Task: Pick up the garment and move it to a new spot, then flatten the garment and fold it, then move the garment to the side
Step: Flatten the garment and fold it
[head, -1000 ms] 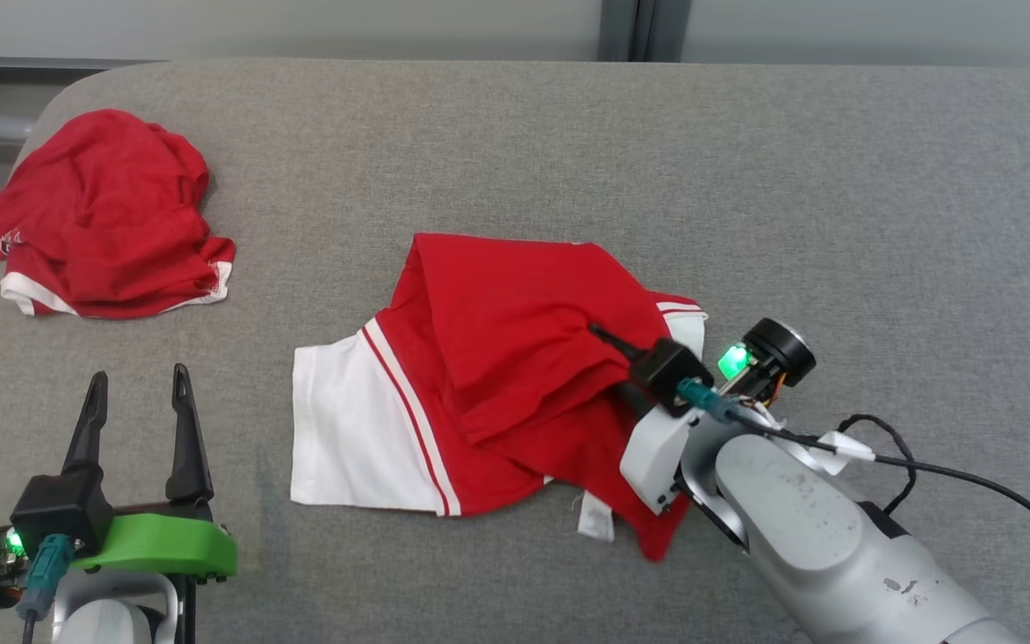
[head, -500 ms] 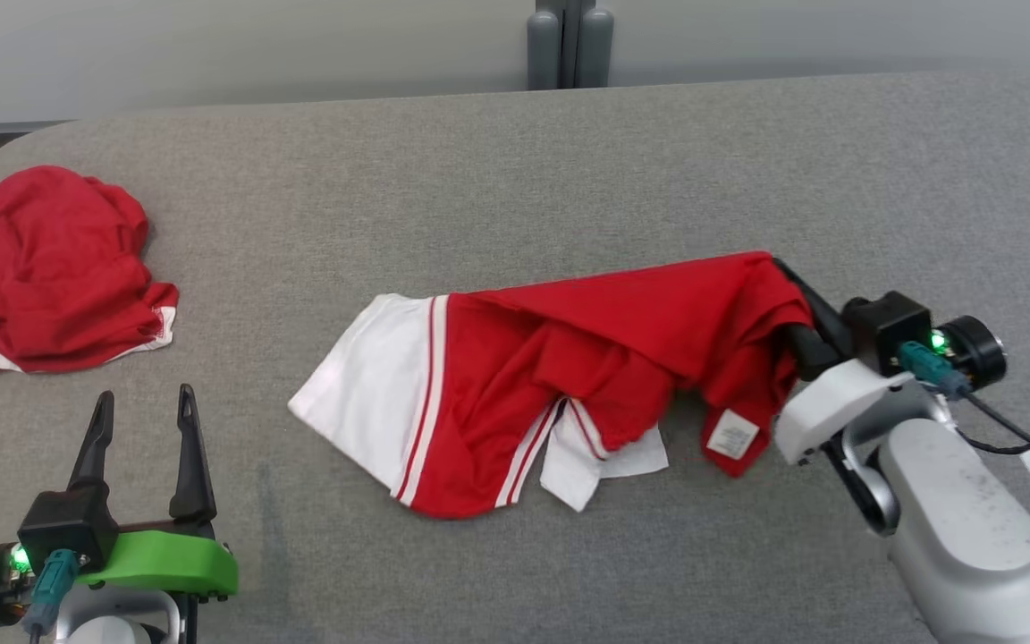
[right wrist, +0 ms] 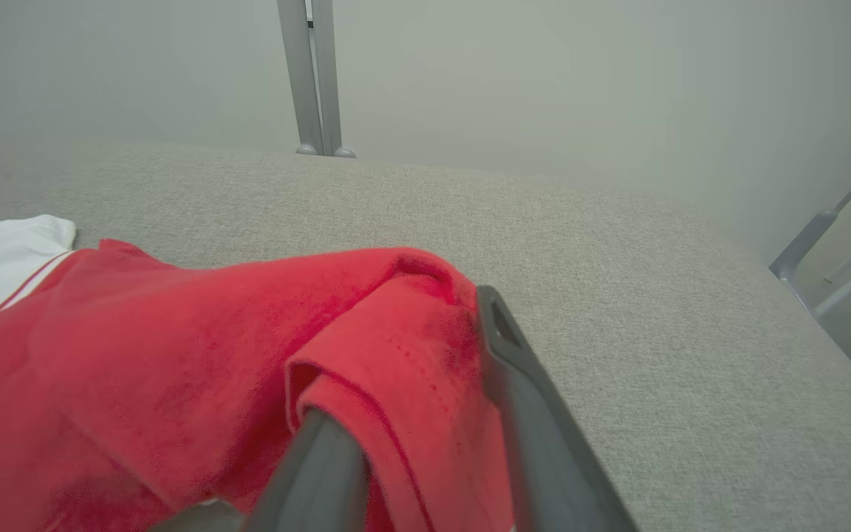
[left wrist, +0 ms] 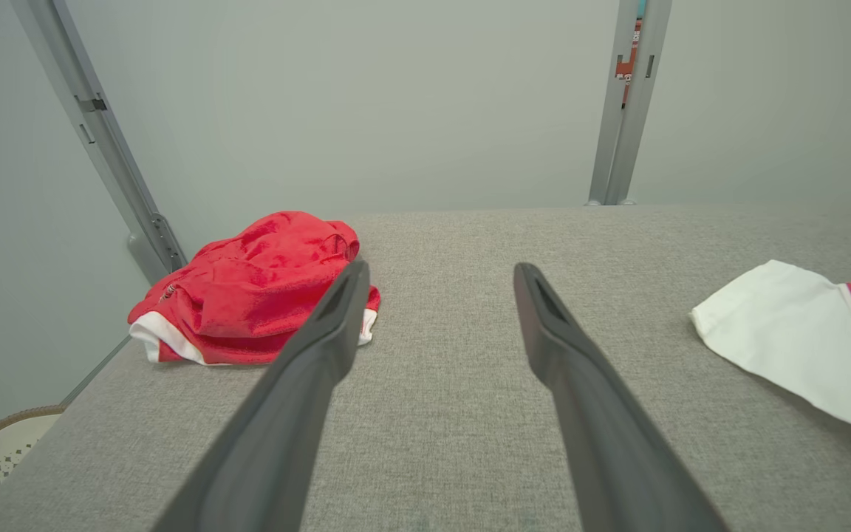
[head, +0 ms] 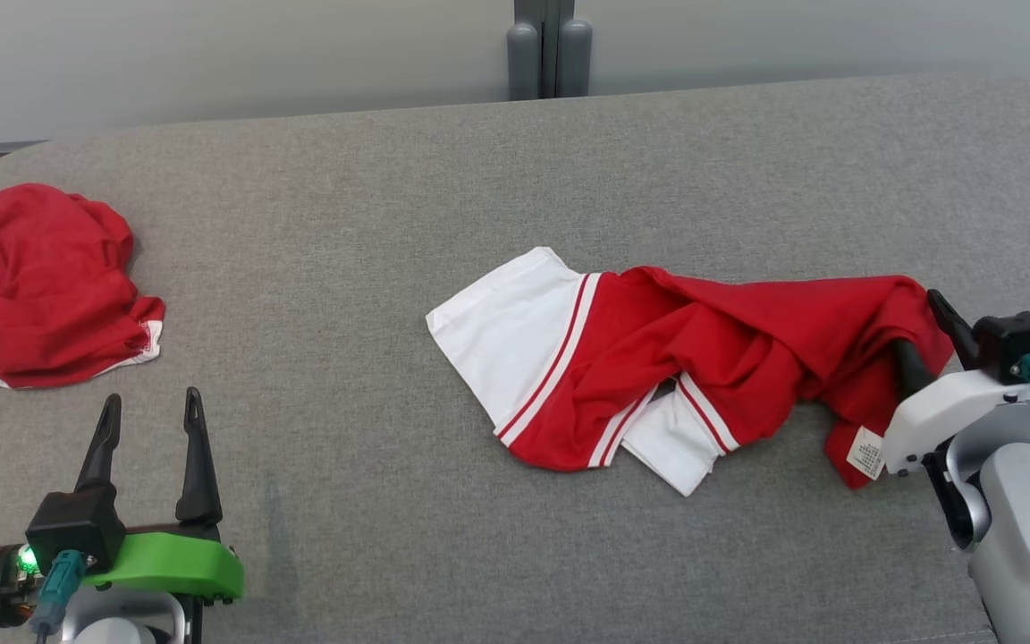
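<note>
Far left: spare red pile [head: 37, 286] sits untouched on the counter [head: 345, 206]. Lower left: left claw [head: 151, 400] wide open, empty, idle as before. Centre to right: garment [head: 703, 358] lies strung out, dragged rightward since the earlier frames, more than the slight camera shift explains. Right edge: right claw [head: 917, 322] was clamped, fingers now parted, red cloth loose between them. Move-to-new-spot looks done; flattening next.
</note>
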